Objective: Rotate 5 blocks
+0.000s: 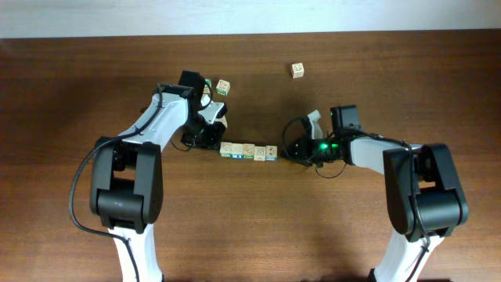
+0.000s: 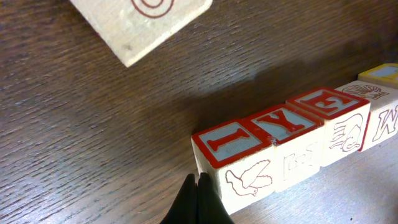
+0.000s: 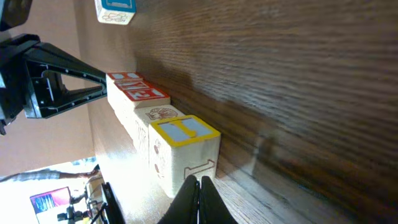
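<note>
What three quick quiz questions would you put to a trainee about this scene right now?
1. True or false: the row holds five blocks.
2. The block nearest the right fingers has its top framed in: A red, B yellow, C green.
3. Which letter tops the block nearest the left fingers, at the row's other end?
Key: 1 true; 2 B; 3 I.

Blocks (image 1: 248, 151) in a row at centre; left fingers (image 2: 186, 208) crowd its left end, right fingers (image 3: 189, 205) its right end. Surface (image 1: 250, 219) lies open near and far of row. Stray cube (image 1: 223, 87) stands on the far side, just right of centre.
</note>
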You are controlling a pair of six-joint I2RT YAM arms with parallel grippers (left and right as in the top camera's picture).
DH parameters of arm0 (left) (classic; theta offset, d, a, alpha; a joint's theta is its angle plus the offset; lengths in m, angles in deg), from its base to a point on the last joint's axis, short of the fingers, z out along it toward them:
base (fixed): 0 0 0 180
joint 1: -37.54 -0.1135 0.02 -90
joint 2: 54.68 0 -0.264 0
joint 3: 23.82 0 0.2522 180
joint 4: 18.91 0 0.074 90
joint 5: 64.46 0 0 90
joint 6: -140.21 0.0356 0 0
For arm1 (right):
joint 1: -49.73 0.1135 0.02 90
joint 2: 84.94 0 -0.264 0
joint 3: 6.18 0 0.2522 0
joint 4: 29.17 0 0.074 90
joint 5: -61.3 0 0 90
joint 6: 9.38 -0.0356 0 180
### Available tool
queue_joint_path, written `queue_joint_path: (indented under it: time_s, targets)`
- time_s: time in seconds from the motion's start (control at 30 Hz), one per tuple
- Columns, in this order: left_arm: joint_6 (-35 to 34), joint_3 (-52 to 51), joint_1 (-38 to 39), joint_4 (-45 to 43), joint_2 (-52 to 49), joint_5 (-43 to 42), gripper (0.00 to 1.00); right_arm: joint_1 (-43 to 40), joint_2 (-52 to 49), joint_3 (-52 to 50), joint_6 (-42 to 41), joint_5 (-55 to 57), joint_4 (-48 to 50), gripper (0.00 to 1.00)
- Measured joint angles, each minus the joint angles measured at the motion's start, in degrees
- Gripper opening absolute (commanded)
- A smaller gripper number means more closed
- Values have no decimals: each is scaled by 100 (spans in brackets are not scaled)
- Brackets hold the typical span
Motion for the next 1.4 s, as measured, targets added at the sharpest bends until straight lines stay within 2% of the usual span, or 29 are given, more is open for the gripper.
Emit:
queue_joint_path:
  time_s: [1.2, 1.4]
  targets:
    - [0, 0, -59, 0, 0, 155, 0, 350, 4, -2, -160, 234, 214, 4]
    - [-20, 0, -81, 0, 0, 291, 0, 516, 313, -2, -184, 474, 203, 4]
